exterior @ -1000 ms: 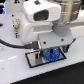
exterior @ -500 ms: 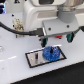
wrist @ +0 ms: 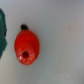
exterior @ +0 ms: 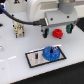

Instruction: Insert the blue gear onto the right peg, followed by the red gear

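Observation:
The blue gear (exterior: 51,53) lies flat on the right part of the black-bordered grey plate (exterior: 33,61), with the right peg's dark tip showing in its centre hole. The shorter pin (exterior: 36,56) stands on the plate's left part. The red gear (exterior: 58,34) rests on the white table behind the plate. My gripper (exterior: 56,31) hangs just over the red gear, open, with one dark finger on each side of it. In the wrist view the red gear (wrist: 26,46) shows with its dark centre hole, and no fingers are visible there.
A small beige and black object (exterior: 18,30) stands on the table toward the exterior view's left. A dark teal shape (wrist: 2,30) sits at the wrist view's edge. The arm's white body (exterior: 42,10) fills the back of the scene.
The gripper has left the blue gear on the plate and moved back, away from the plate, to above the red gear.

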